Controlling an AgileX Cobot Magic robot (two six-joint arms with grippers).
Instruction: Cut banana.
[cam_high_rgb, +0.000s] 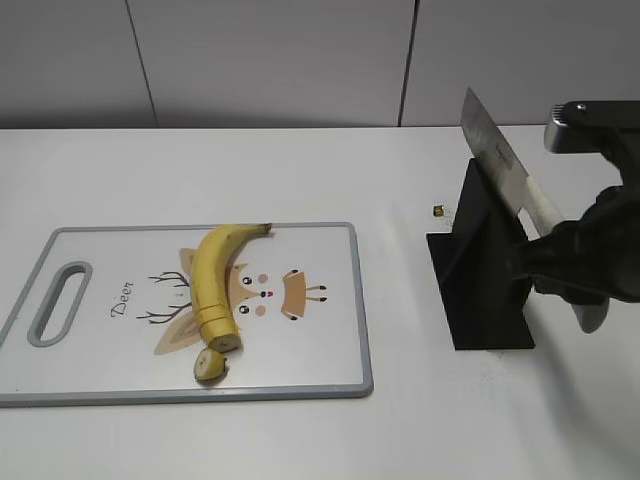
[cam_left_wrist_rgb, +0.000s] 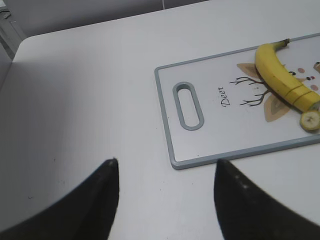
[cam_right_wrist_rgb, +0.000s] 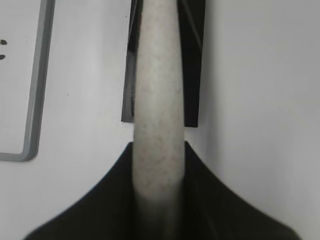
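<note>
White bench (cam_high_rgb: 300, 430) with a grey wall behind. Left gripper (cam_left_wrist_rgb: 165, 195) hangs over bare bench, jaws wide apart. On the deer cutting board (cam_high_rgb: 330, 385) lies the banana (cam_high_rgb: 212, 275), long axis running from the stem at far right to the cut end nearer the camera, a slice (cam_high_rgb: 210, 365) just beside it. Right gripper (cam_right_wrist_rgb: 159, 200) has its jaws clamped on the knife (cam_high_rgb: 505, 165) handle over the black stand (cam_high_rgb: 480, 290); only the exterior view shows the blade.
</note>
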